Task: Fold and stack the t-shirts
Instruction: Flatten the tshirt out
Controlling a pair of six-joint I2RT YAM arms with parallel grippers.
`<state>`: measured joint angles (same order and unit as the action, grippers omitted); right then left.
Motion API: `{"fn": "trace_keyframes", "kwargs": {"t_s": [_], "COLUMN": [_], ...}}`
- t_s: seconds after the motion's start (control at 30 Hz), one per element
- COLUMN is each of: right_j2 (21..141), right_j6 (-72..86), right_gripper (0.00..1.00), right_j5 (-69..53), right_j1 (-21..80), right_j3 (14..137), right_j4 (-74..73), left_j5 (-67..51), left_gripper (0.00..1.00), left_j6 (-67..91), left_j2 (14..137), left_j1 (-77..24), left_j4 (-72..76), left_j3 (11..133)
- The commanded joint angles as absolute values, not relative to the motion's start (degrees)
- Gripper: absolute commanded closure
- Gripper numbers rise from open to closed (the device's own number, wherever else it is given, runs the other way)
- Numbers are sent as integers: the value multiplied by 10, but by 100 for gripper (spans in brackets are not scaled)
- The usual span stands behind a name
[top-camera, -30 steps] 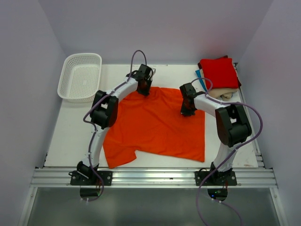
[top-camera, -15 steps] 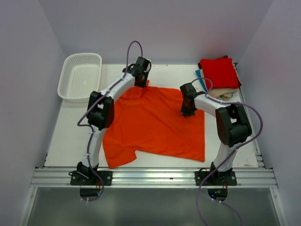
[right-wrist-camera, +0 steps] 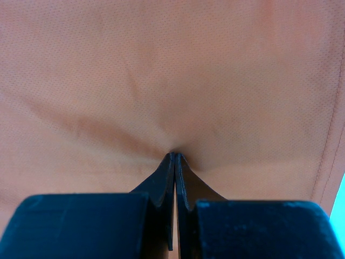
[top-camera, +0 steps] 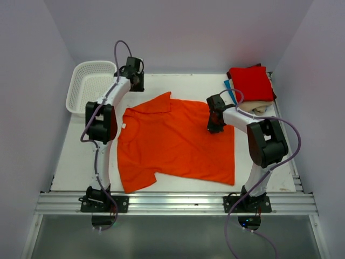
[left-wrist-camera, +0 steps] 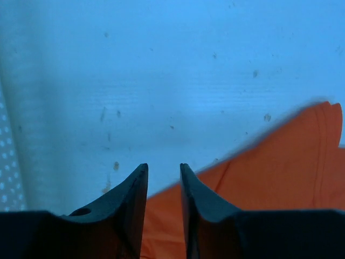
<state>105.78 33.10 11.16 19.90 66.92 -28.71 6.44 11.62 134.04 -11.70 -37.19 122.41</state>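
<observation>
spread out flat across the middle of the table: orange shirt, plain, bright, short-sleeved. neck to the left, with a small white tag there; hem to the right. one sleeve pointing near left, the other folded in over the shirt, its end to the right. lightly creased, with a small pucker pinched up near the far right corner. in the far right corner, close by, a stack of folded shirts: red shirt on top, a neat square, slightly turned; blue shirt only a thin edge at the left beneath it; beige shirt lower, bulging out on the near side.
</observation>
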Motion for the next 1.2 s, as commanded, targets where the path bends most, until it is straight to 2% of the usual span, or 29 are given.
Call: {"fn": "trace_keyframes", "kwargs": {"t_s": [0.0, 0.07, 0.17, 0.93, 1.17], "right_j2": [1099, 1101, 1098, 1088, 1090], "right_j6": [323, 323, 324, 329, 330], "right_gripper": [100, 100, 100, 100, 100], "right_j5": [100, 98, 98, 96, 94], "right_j1": [199, 198, 199, 197, 197], "right_j3": [665, 667, 664, 647, 644], "right_j4": [-309, -309, -308, -299, -294], "left_j5": [6, 10, 13, 11, 7], "left_gripper": [63, 46, 41, 47, 53], "left_j6": [88, 77, 68, 72, 75], "left_j2": [1271, 1253, 1264, 1361, 1377], "left_j1": [-184, -220, -244, -276, -277], "left_j4": [-343, -327, -336, -355, -357], "left_j3": [1160, 1134, 1148, 1181, 1180]}}
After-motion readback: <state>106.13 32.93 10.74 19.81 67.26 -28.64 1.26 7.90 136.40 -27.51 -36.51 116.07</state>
